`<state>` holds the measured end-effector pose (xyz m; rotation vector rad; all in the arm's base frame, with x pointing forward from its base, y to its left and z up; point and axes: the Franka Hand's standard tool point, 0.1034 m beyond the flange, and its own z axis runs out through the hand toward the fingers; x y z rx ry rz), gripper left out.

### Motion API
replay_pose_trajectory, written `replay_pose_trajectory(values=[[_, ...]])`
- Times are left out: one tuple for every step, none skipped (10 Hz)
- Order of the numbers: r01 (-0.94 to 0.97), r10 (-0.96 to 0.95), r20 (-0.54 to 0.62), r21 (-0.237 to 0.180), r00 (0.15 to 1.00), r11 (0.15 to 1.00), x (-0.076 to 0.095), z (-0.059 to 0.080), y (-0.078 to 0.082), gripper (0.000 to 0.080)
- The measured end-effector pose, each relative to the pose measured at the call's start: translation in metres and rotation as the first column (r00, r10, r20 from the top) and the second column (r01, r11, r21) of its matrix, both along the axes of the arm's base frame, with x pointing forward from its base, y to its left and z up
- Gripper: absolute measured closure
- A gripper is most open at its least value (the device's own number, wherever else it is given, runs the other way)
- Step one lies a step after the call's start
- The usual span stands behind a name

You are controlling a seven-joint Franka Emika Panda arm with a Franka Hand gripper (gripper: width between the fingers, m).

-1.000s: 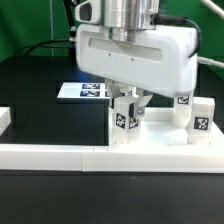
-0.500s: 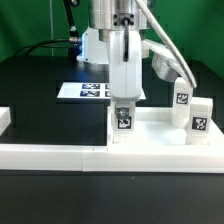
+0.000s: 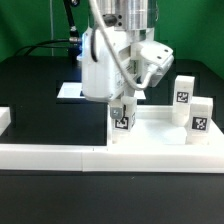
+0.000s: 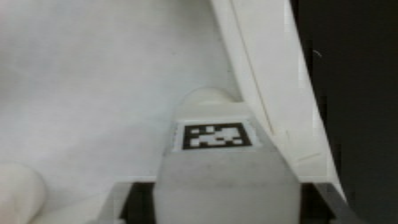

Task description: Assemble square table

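The square table's white tray-like top (image 3: 152, 133) lies on the black table, against the low border wall. One white tagged leg (image 3: 122, 119) stands upright at the top's front corner on the exterior view's left. My gripper (image 3: 122, 106) comes down on it from above and is shut on the leg. In the wrist view the leg (image 4: 217, 138) runs up between my two dark fingers (image 4: 143, 204), with the top's raised rim (image 4: 267, 80) beside it. Two more tagged legs (image 3: 185, 96) (image 3: 201, 118) stand on the top at the exterior view's right.
The long low white border wall (image 3: 90, 156) runs along the front, with a short raised end (image 3: 4, 120) at the exterior view's left. The marker board (image 3: 70, 91) lies flat behind the arm. Black cables hang at the back. A rounded white shape (image 4: 18, 192) shows at the wrist view's edge.
My hand has turned about its vertical axis, from broadside to the camera to an angled stance. The leg stays in the grip at the same corner of the top.
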<state>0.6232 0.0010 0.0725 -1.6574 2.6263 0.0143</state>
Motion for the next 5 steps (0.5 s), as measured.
replay_pose_trajectory(values=[[0.141,-0.141,-0.013,0.0,0.99,0.99,-0.001,0.0002,-0.001,0.0505],[0.175,-0.174,-0.02,0.003,0.984,0.985,-0.0009,0.0005,-0.0013,0.0493],[0.205,-0.204,-0.016,0.021,0.979,0.979,-0.0005,0.0006,-0.0013,0.0486],[0.19,-0.19,-0.013,0.014,0.982,0.982,-0.0012,0.0007,-0.0012,0.0486],[0.182,-0.182,-0.015,0.01,0.983,0.983,-0.0013,0.0008,-0.0013,0.0483]])
